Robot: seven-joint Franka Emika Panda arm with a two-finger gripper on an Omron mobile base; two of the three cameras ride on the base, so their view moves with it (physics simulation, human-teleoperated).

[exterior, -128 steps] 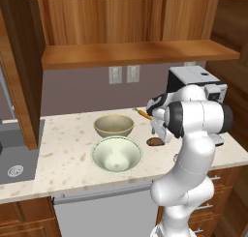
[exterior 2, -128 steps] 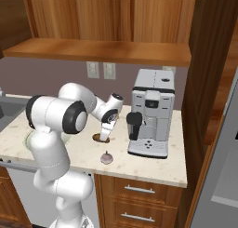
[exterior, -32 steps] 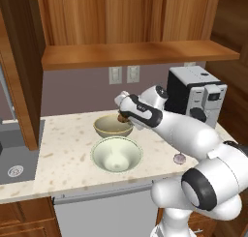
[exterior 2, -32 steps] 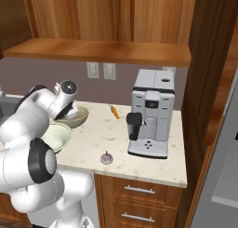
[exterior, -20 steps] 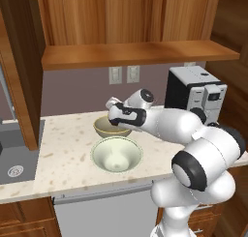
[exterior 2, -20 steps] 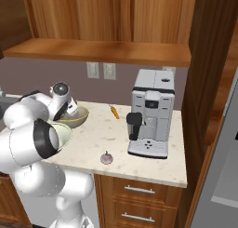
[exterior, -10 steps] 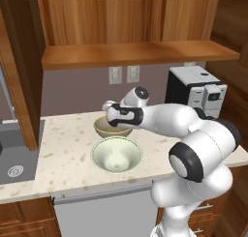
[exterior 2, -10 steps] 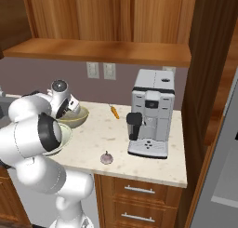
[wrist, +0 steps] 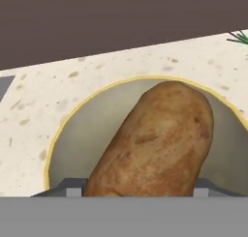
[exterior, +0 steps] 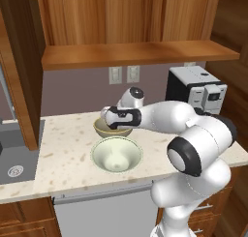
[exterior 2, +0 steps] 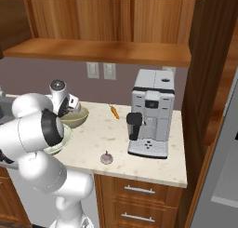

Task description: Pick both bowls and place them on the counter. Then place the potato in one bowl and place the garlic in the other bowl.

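My gripper (exterior: 109, 118) grasps the potato (wrist: 155, 144) above the tan bowl (exterior: 112, 129) (yellow rim) — cream bowl (exterior: 116, 155) just beside it.

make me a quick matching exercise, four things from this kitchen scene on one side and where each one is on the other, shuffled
Things:
1. potato
2. garlic
3. carrot
4. cream bowl

Places:
A. on the counter in front of the coffee machine
B. near the counter's front edge, empty
C. between the gripper tips over the tan bowl
D. by the back wall, left of the coffee machine

Pairs: 1-C, 2-A, 3-D, 4-B
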